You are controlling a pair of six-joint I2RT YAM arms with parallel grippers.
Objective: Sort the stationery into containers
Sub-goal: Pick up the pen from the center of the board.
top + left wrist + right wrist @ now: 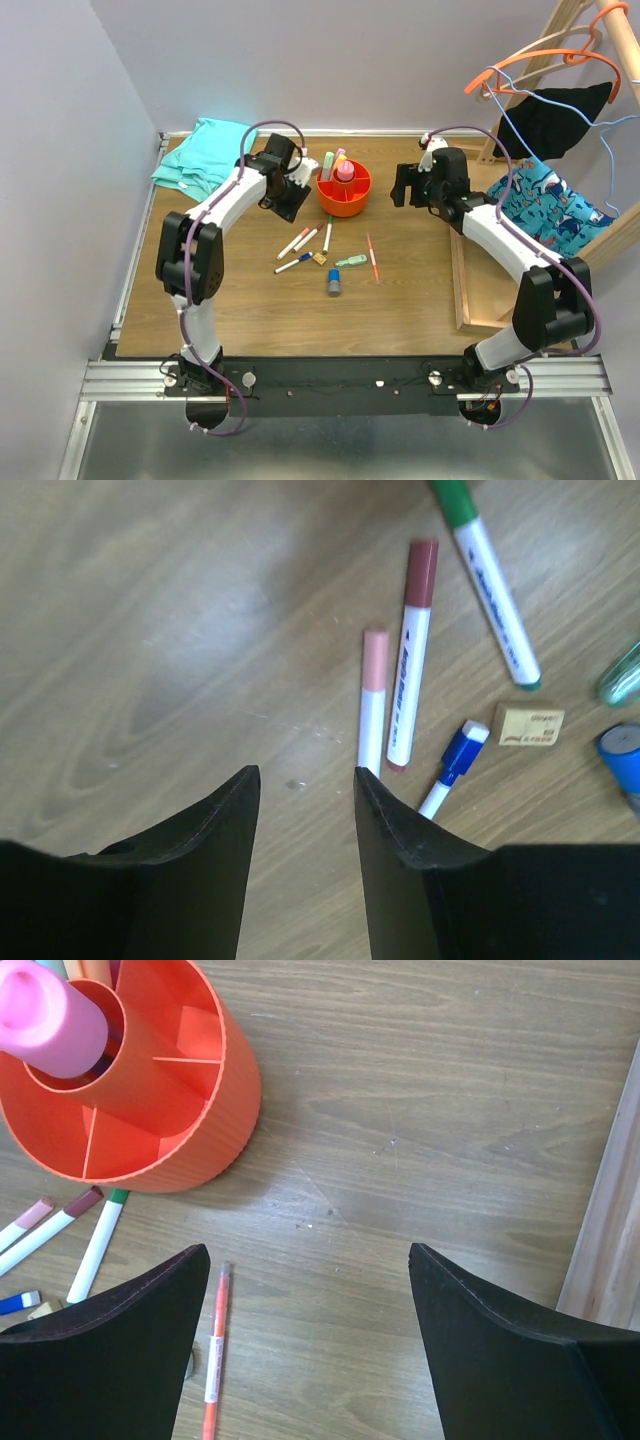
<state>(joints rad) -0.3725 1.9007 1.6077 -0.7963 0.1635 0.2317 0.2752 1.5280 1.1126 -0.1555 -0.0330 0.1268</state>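
Observation:
The round orange-red organiser (344, 190) with a pink centre piece (50, 1015) stands at the back middle and holds pastel highlighters (332, 163). It also shows in the right wrist view (190, 1090). On the table in front lie white-barrelled markers (310, 238), a tan block (320, 259), a green highlighter (350, 261), a thin orange-red pen (372, 256) and a blue-grey cylinder (333, 284). My left gripper (305, 775) is open and empty, just left of the pink-capped marker (372, 700). My right gripper (308, 1250) is open and empty, right of the organiser, with the pen (215, 1350) by its left finger.
A teal folded cloth (200, 155) lies at the back left. A large shallow wooden tray (462, 290) runs along the right, its edge also in the right wrist view (605, 1230). Hangers (540, 60) and patterned clothes (550, 195) are at the back right.

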